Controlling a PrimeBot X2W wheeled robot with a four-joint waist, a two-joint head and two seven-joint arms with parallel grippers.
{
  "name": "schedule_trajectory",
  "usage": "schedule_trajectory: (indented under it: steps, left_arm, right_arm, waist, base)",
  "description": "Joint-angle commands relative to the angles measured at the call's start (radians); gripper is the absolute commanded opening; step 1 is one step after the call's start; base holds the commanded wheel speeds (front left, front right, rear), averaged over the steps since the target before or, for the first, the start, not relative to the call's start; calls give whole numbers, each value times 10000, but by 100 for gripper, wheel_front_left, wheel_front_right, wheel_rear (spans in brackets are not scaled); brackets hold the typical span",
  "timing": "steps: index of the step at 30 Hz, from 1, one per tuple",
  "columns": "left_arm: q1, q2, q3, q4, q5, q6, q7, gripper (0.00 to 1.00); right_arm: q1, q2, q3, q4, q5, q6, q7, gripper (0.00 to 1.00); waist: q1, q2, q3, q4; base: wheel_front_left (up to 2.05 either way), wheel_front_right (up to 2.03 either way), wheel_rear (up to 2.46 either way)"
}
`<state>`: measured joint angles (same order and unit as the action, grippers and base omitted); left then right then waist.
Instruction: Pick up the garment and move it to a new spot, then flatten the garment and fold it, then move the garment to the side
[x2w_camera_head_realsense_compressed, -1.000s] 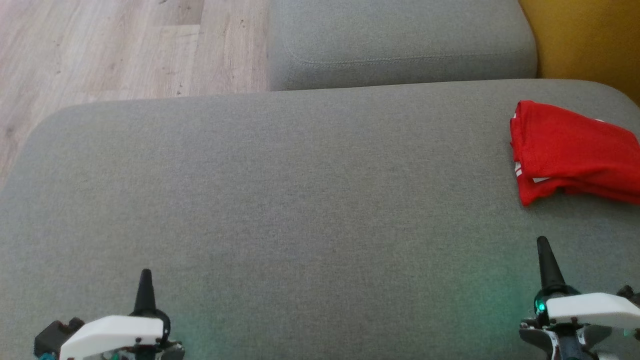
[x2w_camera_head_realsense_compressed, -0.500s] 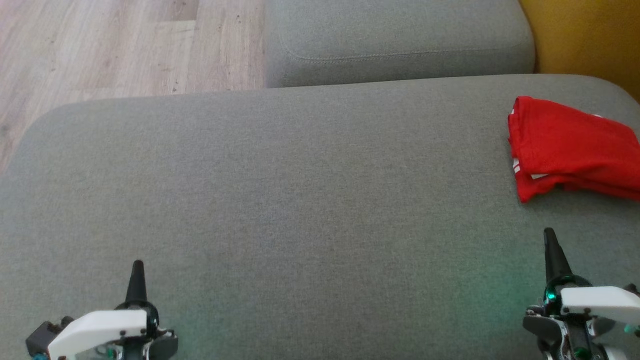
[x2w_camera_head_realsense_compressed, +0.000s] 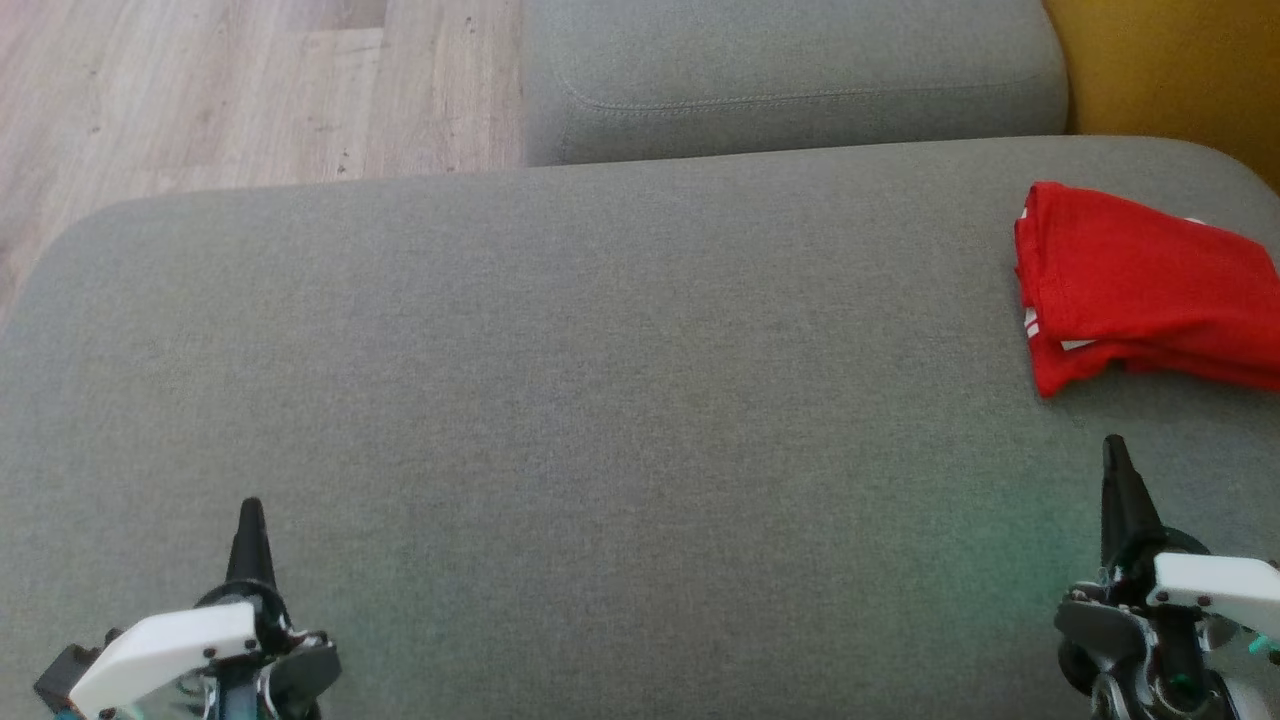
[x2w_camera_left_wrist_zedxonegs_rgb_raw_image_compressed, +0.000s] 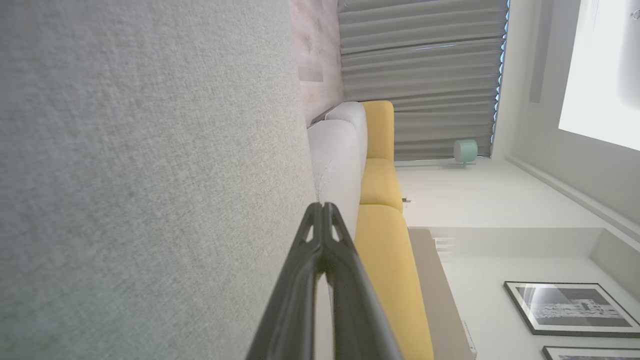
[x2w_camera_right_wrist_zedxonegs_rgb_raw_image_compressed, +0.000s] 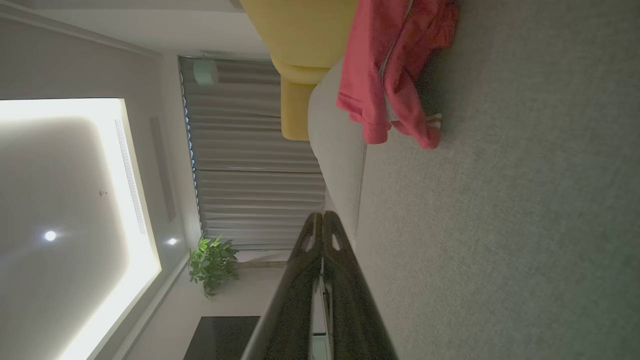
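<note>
Both grippers hold nothing. The left gripper (x2w_camera_head_realsense_compressed: 250, 512) and the right gripper (x2w_camera_head_realsense_compressed: 1114, 452) have their fingers pressed together, as each wrist view confirms. Both sit low over the near part of the grey cushion (x2w_camera_head_realsense_compressed: 600, 400).

We judge the step in hand to be the last one, leaving the folded garment (x2w_camera_head_realsense_compressed: 1140, 285) set aside. To do it well, we advise keeping the right gripper, the nearer of the two, apart from the cloth. Any withdrawal should go upward and away, so that no fingertip snags the near corner and opens the fold.

The garment lies at the right side of the cushion, running past that view's right edge and near the yellow upholstery (x2w_camera_head_realsense_compressed: 1170, 70). It is red and folded into a compact, roughly rectangular stack. White trim shows at its near left corner. In the right wrist view (x2w_camera_right_wrist_zedxonegs_rgb_raw_image_compressed: 385, 75) the layers sit loosely, with the edges not quite aligned.
</note>
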<state>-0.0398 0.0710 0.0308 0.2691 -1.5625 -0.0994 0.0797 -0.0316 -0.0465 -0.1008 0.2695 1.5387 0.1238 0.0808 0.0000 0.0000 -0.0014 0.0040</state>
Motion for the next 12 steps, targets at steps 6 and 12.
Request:
schedule_trajectory:
  steps: [6, 12]
  left_arm:
    - [-675, -137, 738, -239, -537, -312, 262, 0]
    - [-675, -143, 747, -239, -530, -312, 268, 0]
  right_arm:
    - [-742, -204, 98, -260, 888, 69, 141, 0]
    - [-744, -191, 80, -259, 874, 69, 155, 0]
  waist:
    - [0, 0, 45, -40]
    - [0, 0, 45, -40]
  base:
    - [0, 0, 0]
    - [0, 0, 0]
